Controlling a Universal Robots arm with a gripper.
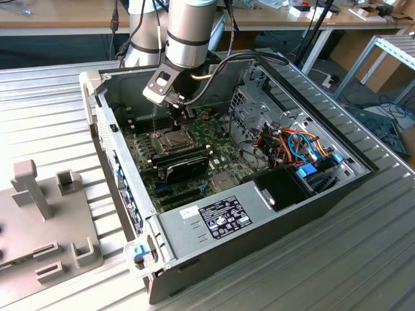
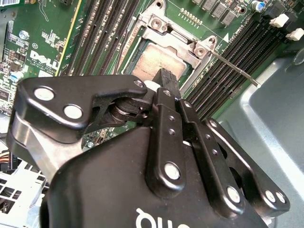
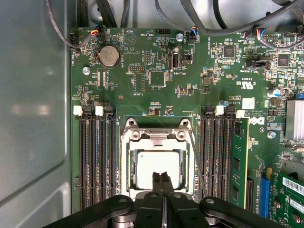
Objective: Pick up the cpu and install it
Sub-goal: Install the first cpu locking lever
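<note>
- Silvery-grey cpu (image 3: 156, 164) sits inside the metal socket frame (image 3: 127, 166) on the green motherboard (image 3: 156, 76).
- Gripper (image 3: 162, 175) is clenched and empty, its fingertips just above the cpu's edge.

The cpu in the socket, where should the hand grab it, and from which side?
Probably by two opposite edges, from straight above: the cpu lies flat in the socket, whose metal frame rings it, so only its top is open.

The arm (image 1: 188, 29) stands nearly upright above the cpu (image 3: 149, 166), with the wrist tilted a little. The gripper (image 3: 161, 177) points down at the cpu. Its two black fingers (image 2: 167, 80) are pressed together without a gap, tips over the cpu's top. Whether they touch it cannot be told.
</note>
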